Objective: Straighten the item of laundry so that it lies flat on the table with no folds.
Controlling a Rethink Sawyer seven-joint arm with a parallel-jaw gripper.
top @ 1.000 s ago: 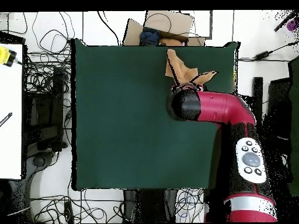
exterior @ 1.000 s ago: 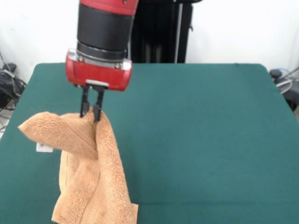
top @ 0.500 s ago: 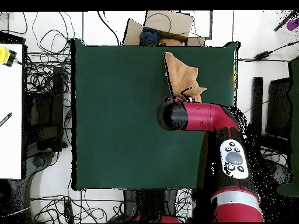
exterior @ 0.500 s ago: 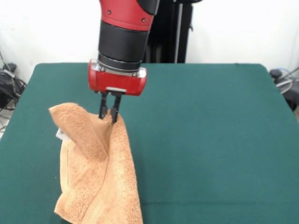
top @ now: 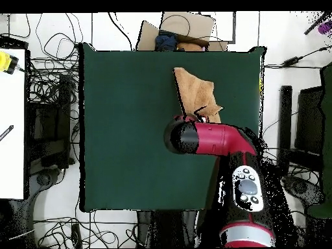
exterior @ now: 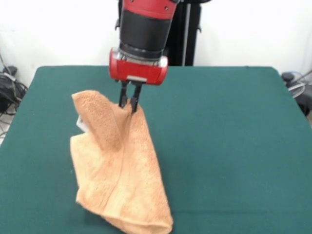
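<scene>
Towel: the small orange-tan terry towel hangs from a pinched top edge and trails toward the near-left of the dark green cloth-topped table, its lower end resting there, folded lengthwise.
Tag: a small white tag peeks out at the towel's left edge.
Gripper: the red and black arm's gripper has its two dark fingers closed on the towel's upper fold.
Key relation: the long axis runs from the gripper down to the near edge.
Hidden: the arm covers the grip point from overhead; the folded-under layers cannot be made out.
</scene>
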